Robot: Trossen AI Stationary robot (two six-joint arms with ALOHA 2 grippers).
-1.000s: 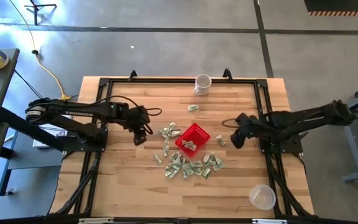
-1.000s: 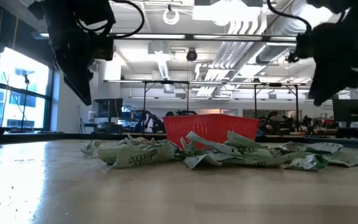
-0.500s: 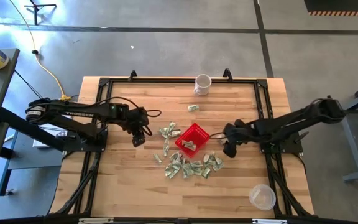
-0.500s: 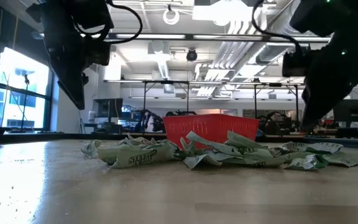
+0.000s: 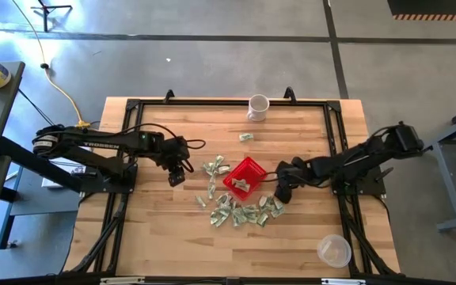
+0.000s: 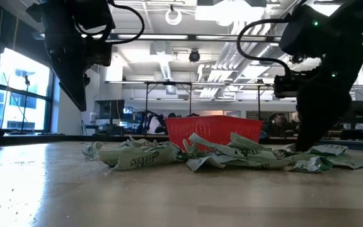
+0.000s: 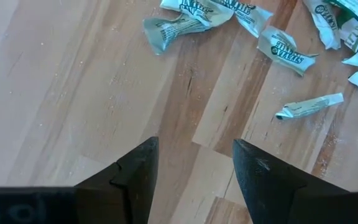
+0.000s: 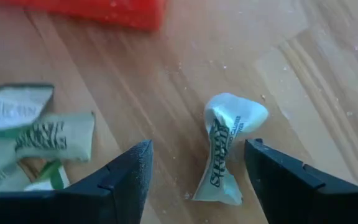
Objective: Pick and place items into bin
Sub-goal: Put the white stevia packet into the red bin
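1. Right gripper [image 8: 194, 177]: fingers apart, empty, low over the table.
2. Crumpled paper piece [image 8: 227, 144] lies between its fingertips, just short of the red basket [image 8: 92, 12] ahead.
3. Judged light, soft, crushable; pinch across the twisted middle.
4. Left gripper [image 7: 191, 165]: open, empty, waiting aside.

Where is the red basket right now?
In the high view the red basket sits near the middle of the table, with crumpled paper pieces scattered around it. The open right gripper hangs just to its right.
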